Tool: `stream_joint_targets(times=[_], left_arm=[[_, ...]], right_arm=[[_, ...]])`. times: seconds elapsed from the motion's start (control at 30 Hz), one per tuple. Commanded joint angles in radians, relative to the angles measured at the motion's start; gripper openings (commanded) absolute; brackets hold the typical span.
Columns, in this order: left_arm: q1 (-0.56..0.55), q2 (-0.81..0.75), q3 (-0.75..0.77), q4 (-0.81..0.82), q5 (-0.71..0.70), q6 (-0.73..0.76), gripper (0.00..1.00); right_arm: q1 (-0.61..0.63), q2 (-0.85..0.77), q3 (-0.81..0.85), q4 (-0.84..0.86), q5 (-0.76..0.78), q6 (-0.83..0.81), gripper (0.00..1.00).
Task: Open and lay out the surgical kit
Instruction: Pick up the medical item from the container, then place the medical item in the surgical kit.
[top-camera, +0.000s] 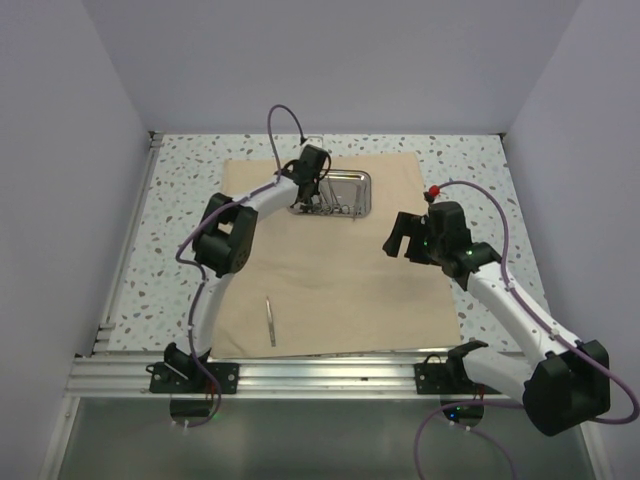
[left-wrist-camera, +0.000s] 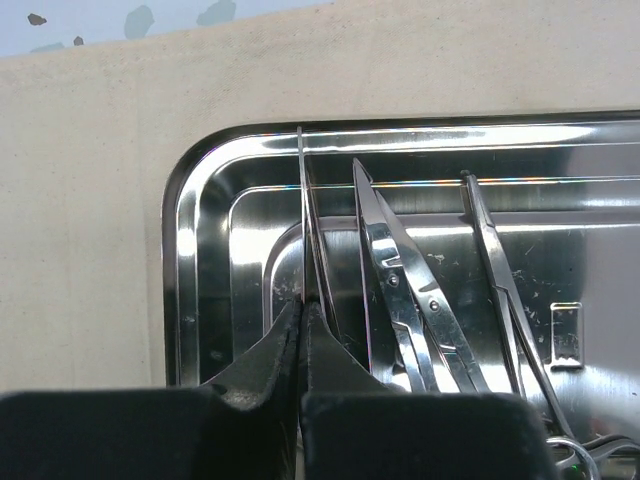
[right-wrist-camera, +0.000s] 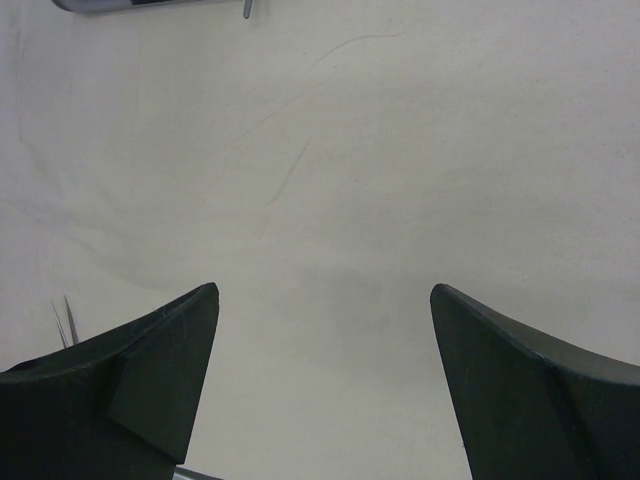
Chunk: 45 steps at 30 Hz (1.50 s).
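Observation:
The beige cloth wrap (top-camera: 330, 290) lies spread flat. The shiny steel tray (top-camera: 364, 181) sits on its far part. My left gripper (top-camera: 307, 204) reaches into the tray's left end. In the left wrist view its jaws (left-wrist-camera: 303, 305) are shut on a slim metal instrument (left-wrist-camera: 302, 215) seen edge-on. Scissors (left-wrist-camera: 400, 290) and forceps (left-wrist-camera: 495, 270) lie beside it in the tray (left-wrist-camera: 190, 260). A pair of tweezers (top-camera: 270, 322) lies on the cloth near the front left. My right gripper (top-camera: 394, 241) hovers open and empty over the cloth's right side (right-wrist-camera: 322, 292).
The speckled table (top-camera: 180, 200) shows around the cloth. White walls close in the left, right and back. A metal rail (top-camera: 320, 375) runs along the near edge. In the right wrist view the tweezers' tips (right-wrist-camera: 62, 318) show at left and the tray's edge (right-wrist-camera: 120, 4) at the top.

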Motion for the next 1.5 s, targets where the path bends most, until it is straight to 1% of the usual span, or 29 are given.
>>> stream_joint_targets(times=[0.0,0.13,0.17,0.33,0.37,0.43,0.47,0.53,0.57,0.63,0.67,0.7,0.73,0.77,0.83,0.87,0.93,0.97,1.0,1.03,1.1,1.17,1.27,1.47], left_arm=[[-0.003,0.045,0.011,-0.041,-0.010,0.011,0.00],[-0.003,-0.052,-0.004,-0.054,-0.045,0.025,0.00],[-0.003,-0.107,-0.018,-0.054,-0.058,0.030,0.00],[-0.003,-0.271,-0.053,-0.095,-0.078,0.035,0.00],[-0.003,-0.332,-0.085,-0.101,-0.076,0.031,0.00],[-0.007,-0.403,-0.140,-0.109,-0.078,0.022,0.00],[-0.015,-0.475,-0.211,-0.114,-0.085,0.013,0.00],[-0.023,-0.550,-0.292,-0.135,-0.102,-0.008,0.00],[-0.026,-0.625,-0.387,-0.146,-0.124,-0.025,0.00],[-0.038,-0.704,-0.491,-0.173,-0.139,-0.090,0.00],[-0.044,-0.778,-0.598,-0.183,-0.154,-0.116,0.00],[-0.059,-0.816,-0.653,-0.192,-0.162,-0.170,0.00],[-0.070,-0.852,-0.706,-0.199,-0.165,-0.195,0.00],[-0.089,-0.920,-0.804,-0.203,-0.174,-0.220,0.00],[-0.144,-0.980,-0.892,-0.225,-0.185,-0.304,0.00],[-0.165,-1.030,-0.965,-0.238,-0.197,-0.339,0.00],[-0.230,-1.074,-1.062,-0.265,-0.207,-0.442,0.00],[-0.253,-1.109,-1.093,-0.273,-0.219,-0.476,0.00],[-0.291,-1.126,-1.119,-0.282,-0.226,-0.545,0.00],[-0.311,-1.150,-1.168,-0.290,-0.231,-0.570,0.00],[-0.352,-1.166,-1.208,-0.296,-0.240,-0.632,0.00],[-0.382,-1.178,-1.253,-0.298,-0.242,-0.678,0.00],[-0.408,-1.181,-1.290,-0.304,-0.237,-0.719,0.00],[-0.497,-1.180,-1.363,-0.281,-0.208,-0.817,0.00]], right_arm=[[0.002,0.007,0.019,0.013,0.013,-0.011,0.91],[0.004,0.014,0.014,0.018,0.015,-0.011,0.91],[0.004,0.013,0.014,0.016,0.018,-0.010,0.91],[0.002,-0.006,0.023,0.003,0.027,-0.010,0.91],[0.004,-0.010,0.025,-0.002,0.027,-0.008,0.91],[0.005,-0.018,0.028,-0.007,0.019,-0.007,0.91],[0.002,-0.019,0.034,-0.014,0.012,-0.007,0.91],[0.004,-0.022,0.043,-0.025,0.005,-0.007,0.91],[0.004,-0.024,0.053,-0.033,0.001,-0.007,0.91],[0.005,-0.027,0.069,-0.042,-0.007,-0.008,0.91],[0.010,-0.026,0.077,-0.050,-0.010,-0.008,0.91],[0.012,-0.029,0.083,-0.053,-0.013,-0.008,0.91],[0.015,-0.029,0.100,-0.059,-0.016,-0.010,0.91],[0.022,-0.027,0.109,-0.071,-0.018,-0.011,0.91],[0.028,-0.025,0.138,-0.088,-0.015,-0.014,0.91],[0.034,-0.027,0.146,-0.097,-0.013,-0.014,0.91],[0.044,-0.025,0.171,-0.109,-0.008,-0.013,0.91],[0.054,-0.024,0.178,-0.117,-0.008,-0.014,0.91],[0.061,-0.022,0.186,-0.123,-0.004,-0.010,0.90],[0.065,-0.021,0.201,-0.131,0.004,-0.008,0.90],[0.088,-0.016,0.211,-0.137,0.018,-0.001,0.90],[0.107,-0.007,0.223,-0.146,0.033,0.007,0.90],[0.128,0.001,0.237,-0.157,0.039,0.015,0.90],[0.156,0.049,0.286,-0.174,0.079,0.025,0.90]])
